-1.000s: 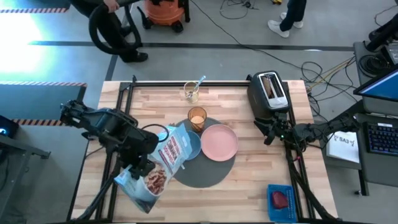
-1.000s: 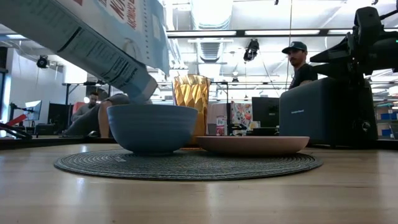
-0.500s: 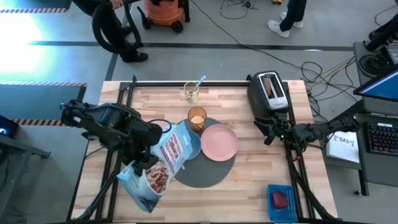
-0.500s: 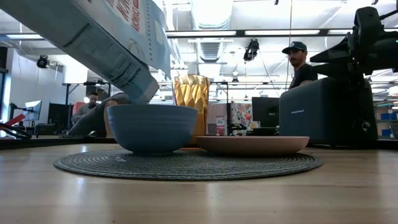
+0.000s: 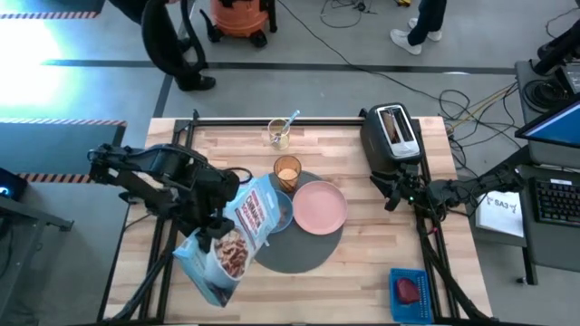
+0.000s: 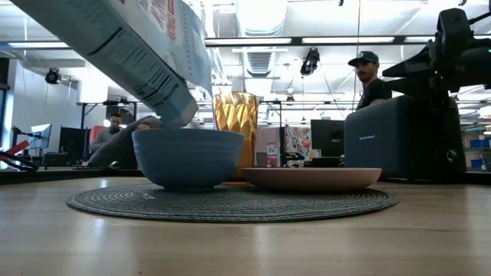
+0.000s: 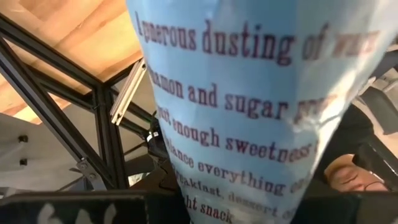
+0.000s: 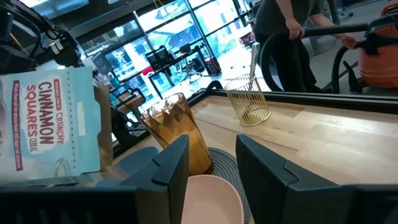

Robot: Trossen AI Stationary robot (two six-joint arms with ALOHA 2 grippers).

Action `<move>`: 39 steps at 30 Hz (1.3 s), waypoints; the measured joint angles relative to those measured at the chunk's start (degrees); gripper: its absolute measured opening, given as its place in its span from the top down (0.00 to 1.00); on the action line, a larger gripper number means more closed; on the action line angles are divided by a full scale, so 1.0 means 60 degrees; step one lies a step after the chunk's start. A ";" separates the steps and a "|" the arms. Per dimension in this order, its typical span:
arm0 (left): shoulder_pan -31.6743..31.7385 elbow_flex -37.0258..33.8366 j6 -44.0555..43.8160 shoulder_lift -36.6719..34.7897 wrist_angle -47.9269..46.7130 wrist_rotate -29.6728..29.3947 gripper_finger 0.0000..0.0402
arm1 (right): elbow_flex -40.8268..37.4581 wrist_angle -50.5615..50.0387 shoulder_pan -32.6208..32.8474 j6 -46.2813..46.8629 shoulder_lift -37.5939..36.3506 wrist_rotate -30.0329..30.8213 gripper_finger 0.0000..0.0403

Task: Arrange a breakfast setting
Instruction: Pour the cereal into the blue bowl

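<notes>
A light-blue cereal box (image 5: 237, 237) hangs tilted over the small blue bowl (image 6: 188, 157), its low end (image 6: 173, 111) just above the bowl's rim. My left gripper (image 5: 214, 228) is shut on the box. The bowl, the pink plate (image 5: 319, 206) and the amber tumbler (image 5: 287, 170) stand on the round dark-grey mat (image 5: 299, 249). A light-blue spoon (image 5: 292, 119) sticks out of a clear glass (image 5: 278, 136) at the far edge. My right gripper (image 8: 211, 180) waits open beside the toaster, holding nothing. My left gripper holds the cereal box about its middle (image 7: 249, 180), coming at it from the table's left and slanting down. The box itself hides where the fingers meet it. The box is lifted clear and tipped, its upper end (image 5: 265, 193) lowest, over the bowl.
A black toaster (image 5: 391, 136) with a toast slice (image 5: 393, 124) in its slot stands at the far right. A blue tray (image 5: 410, 292) with a red food piece (image 5: 408, 290) lies at the near right. People stand beyond the table.
My left gripper has swung a little toward the table's right and far side, carrying the cereal box. The box has turned with it and stands steeper, while its low end stays above the bowl.
</notes>
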 joint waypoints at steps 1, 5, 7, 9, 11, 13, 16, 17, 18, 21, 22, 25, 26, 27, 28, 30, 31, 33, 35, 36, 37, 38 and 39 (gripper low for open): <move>0.0000 -0.0013 0.0005 0.0000 -0.0002 -0.0002 0.75 | -0.0002 0.0000 0.0003 -0.0002 0.0000 0.0000 0.69; 0.0000 -0.0035 -0.0001 0.0004 -0.0004 0.0102 0.75 | 0.0000 0.0000 0.0001 -0.0002 0.0000 0.0002 0.69; 0.0004 -0.0046 -0.0044 0.0005 -0.0007 0.0164 0.75 | -0.0001 0.0000 0.0002 -0.0002 0.0002 0.0000 0.69; 0.0011 -0.0064 -0.0058 0.0007 -0.0007 0.0201 0.75 | 0.0002 0.0000 0.0000 -0.0001 0.0002 0.0003 0.69; 0.0011 -0.0082 -0.0056 0.0007 -0.0004 0.0215 0.75 | -0.0001 0.0000 0.0000 -0.0002 0.0000 0.0003 0.69; 0.0011 -0.0086 -0.0047 0.0007 -0.0007 0.0224 0.75 | -0.0002 -0.0002 0.0002 0.0000 0.0002 0.0001 0.69; 0.0011 -0.0091 -0.0040 0.0007 -0.0003 0.0232 0.75 | -0.0002 0.0000 0.0003 -0.0001 0.0000 0.0003 0.69; 0.0017 -0.0124 -0.0044 0.0007 0.0000 0.0235 0.75 | 0.0000 0.0000 0.0000 0.0000 0.0002 0.0002 0.69; 0.0036 -0.0137 -0.0047 0.0000 -0.0014 0.0238 0.75 | -0.0002 0.0000 0.0003 -0.0002 0.0003 0.0001 0.69; 0.0049 -0.0159 -0.0056 0.0000 0.0004 0.0230 0.75 | 0.0001 0.0000 0.0003 0.0001 0.0000 0.0000 0.69; 0.0062 -0.0162 -0.0044 0.0000 -0.0002 0.0253 0.75 | 0.0002 -0.0003 0.0003 -0.0002 0.0000 0.0000 0.69; 0.0115 -0.0225 -0.0037 -0.0001 0.0000 0.0257 0.75 | 0.0001 0.0000 0.0000 0.0001 0.0001 0.0000 0.69; 0.0138 -0.0228 -0.0037 -0.0007 -0.0007 0.0257 0.75 | -0.0001 0.0000 0.0003 -0.0001 0.0003 0.0002 0.69; 0.0144 -0.0228 -0.0033 -0.0011 -0.0011 0.0257 0.75 | -0.0001 0.0000 0.0001 -0.0001 0.0001 0.0003 0.69; 0.0146 -0.0228 -0.0005 -0.0011 -0.0008 0.0250 0.75 | -0.0001 0.0000 0.0000 0.0000 0.0002 0.0002 0.69; 0.0160 -0.0228 0.0100 -0.0011 -0.0004 0.0250 0.75 | 0.0000 0.0000 0.0000 0.0002 0.0000 0.0001 0.69; 0.0160 -0.0228 0.0116 -0.0011 -0.0004 0.0250 0.75 | 0.0000 0.0000 0.0002 -0.0001 0.0002 0.0003 0.69; 0.0197 -0.0249 0.0143 -0.0011 -0.0006 0.0237 0.75 | 0.0002 0.0000 0.0002 0.0002 0.0001 0.0000 0.69; 0.0235 -0.0251 0.0202 -0.0011 -0.0011 0.0237 0.75 | -0.0001 0.0000 0.0000 0.0002 0.0003 0.0003 0.69; 0.0271 -0.0253 0.0206 -0.0011 -0.0003 0.0240 0.75 | -0.0002 -0.0004 0.0000 0.0000 0.0003 0.0000 0.69; 0.0288 -0.0257 0.0204 -0.0011 0.0003 0.0241 0.75 | -0.0002 0.0000 0.0002 -0.0002 0.0002 0.0000 0.69; 0.0289 -0.0257 0.0204 -0.0011 0.0000 0.0230 0.75 | -0.0002 0.0000 0.0001 -0.0002 0.0001 0.0002 0.69; 0.0310 -0.0257 0.0204 -0.0011 -0.0004 0.0213 0.75 | 0.0000 -0.0002 0.0002 0.0000 0.0003 0.0001 0.69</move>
